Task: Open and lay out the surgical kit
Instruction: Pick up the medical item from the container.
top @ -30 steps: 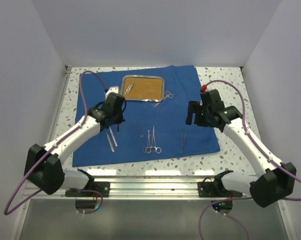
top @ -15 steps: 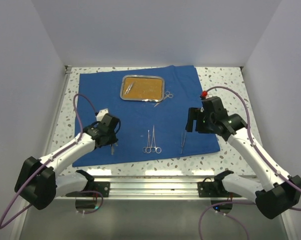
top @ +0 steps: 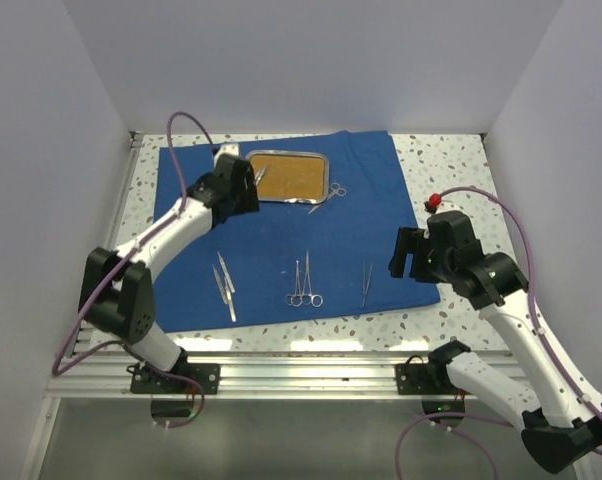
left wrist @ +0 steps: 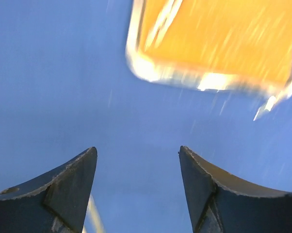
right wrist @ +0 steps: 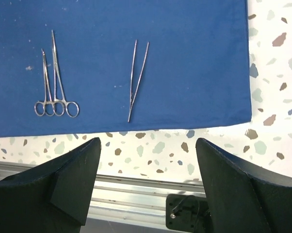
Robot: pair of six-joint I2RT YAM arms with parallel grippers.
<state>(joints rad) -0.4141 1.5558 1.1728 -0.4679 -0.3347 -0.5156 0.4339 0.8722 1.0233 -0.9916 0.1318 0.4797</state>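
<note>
The royal-blue cloth (top: 281,235) lies spread flat on the table. The steel tray (top: 319,160) sits at its far middle with one silvery tool (top: 258,176) inside. Scissors (top: 329,194) lie against the tray's right corner. Two ring-handled clamps (top: 303,285), tweezers (top: 366,283) and three thin tools (top: 224,285) lie along the near part of the cloth. My left gripper (top: 246,195) hovers open and empty beside the tray's (left wrist: 151,70) near left corner. My right gripper (top: 406,255) is open and empty over the cloth's near right corner, with the clamps (right wrist: 54,82) and tweezers (right wrist: 137,80) ahead of it.
Speckled tabletop (top: 451,175) borders the cloth on the right and front. An aluminium rail (top: 301,350) runs along the near edge. White walls close in the left, right and back sides. Purple cables loop off both arms.
My left gripper dipped to the cloth's near left, opened, then swung back up to the tray's left corner. The right arm pulled back toward the near right, still open.
</note>
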